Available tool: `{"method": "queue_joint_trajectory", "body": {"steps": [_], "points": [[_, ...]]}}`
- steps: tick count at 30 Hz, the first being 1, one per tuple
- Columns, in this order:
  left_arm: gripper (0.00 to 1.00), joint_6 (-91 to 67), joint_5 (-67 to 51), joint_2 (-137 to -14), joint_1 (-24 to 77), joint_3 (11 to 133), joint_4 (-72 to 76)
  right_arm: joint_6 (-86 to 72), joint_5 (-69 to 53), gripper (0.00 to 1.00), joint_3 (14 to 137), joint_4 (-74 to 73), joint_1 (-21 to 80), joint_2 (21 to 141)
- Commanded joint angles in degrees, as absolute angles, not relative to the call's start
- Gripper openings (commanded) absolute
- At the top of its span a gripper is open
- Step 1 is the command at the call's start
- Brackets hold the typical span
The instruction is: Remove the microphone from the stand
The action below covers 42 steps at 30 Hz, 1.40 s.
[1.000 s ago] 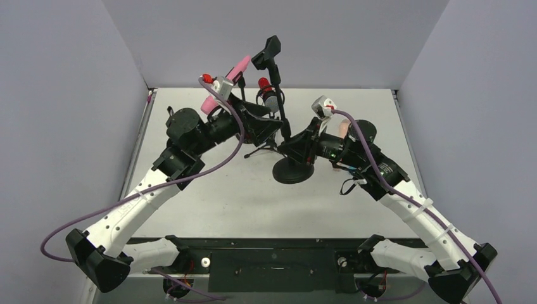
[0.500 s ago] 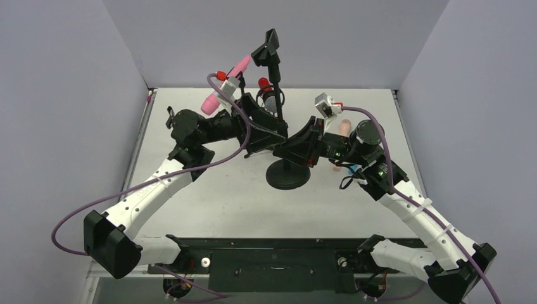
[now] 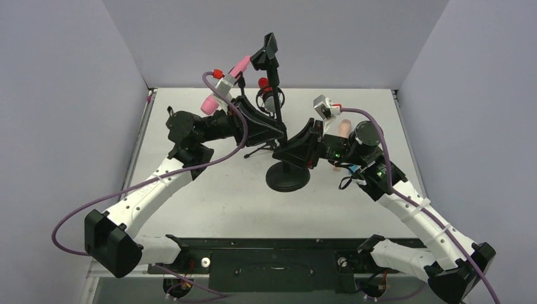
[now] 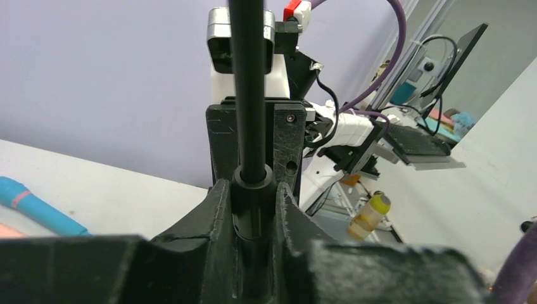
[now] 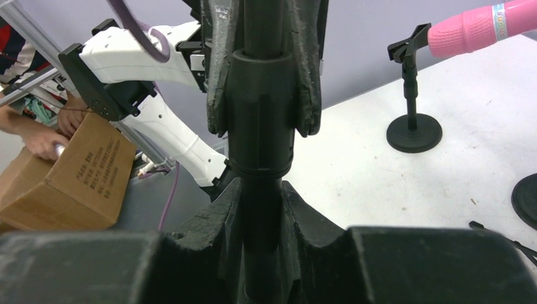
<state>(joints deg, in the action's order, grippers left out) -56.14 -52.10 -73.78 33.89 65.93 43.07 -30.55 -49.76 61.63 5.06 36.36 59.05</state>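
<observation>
Top external: both arms meet at the tall black stand mid-table. The left gripper and the right gripper are both clamped on its pole, the left just above the right, well above the round base. Left wrist view confirms it: fingers are narrow and pinch the pole at a collar. Right wrist view is the same, with fingers tight on the pole just under that collar.

The top of the pole carries a black clip. Nothing sits in it. The pink microphone sits in a small stand of its own, behind the left arm. A red-tipped microphone is on another stand just behind the pole. Neither gripper touches any microphone.

Judgement: step in hand is adjusting the stand's pole at its collar, held up off the table. To do it well, only one gripper should brace the pole, low and upright. The other should work the collar along the pole's axis, not sideways. Two grips this close on one pole can fight each other, so no opposing pulls. Watch the red-tipped microphone close behind, and the purple cables
</observation>
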Motion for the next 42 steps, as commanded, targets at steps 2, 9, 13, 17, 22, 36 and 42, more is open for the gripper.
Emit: {"method": "queue_joint_trajectory", "body": {"steps": [2,9,13,17,22,36,42], "points": [[0.00,-50.90,-48.35,-71.35,34.08,67.42,36.31,-26.36,-44.85,0.00,63.58,4.67,36.13,58.07],[0.00,-29.22,-15.12,-65.17,42.37,67.85,16.33,-13.09,-17.08,0.00,66.38,-9.98,43.34,57.38],[0.00,-22.30,4.58,-65.24,49.56,69.24,10.75,-11.17,-3.52,0.00,65.72,-10.19,48.07,57.61],[0.00,-17.69,15.21,-66.84,55.18,70.47,8.89,-9.81,6.49,0.00,65.22,-9.49,50.47,58.86],[0.00,-14.27,17.25,-67.78,56.59,69.25,10.88,-9.92,7.11,0.00,64.69,-9.33,50.38,60.28],[0.00,-10.93,15.91,-67.74,56.90,60.27,21.53,-16.17,-10.75,0.73,58.24,-12.04,41.98,53.36],[0.00,-9.64,18.44,-68.95,57.84,53.46,31.46,-18.67,-7.96,0.73,55.68,-15.66,40.45,45.92]]}}
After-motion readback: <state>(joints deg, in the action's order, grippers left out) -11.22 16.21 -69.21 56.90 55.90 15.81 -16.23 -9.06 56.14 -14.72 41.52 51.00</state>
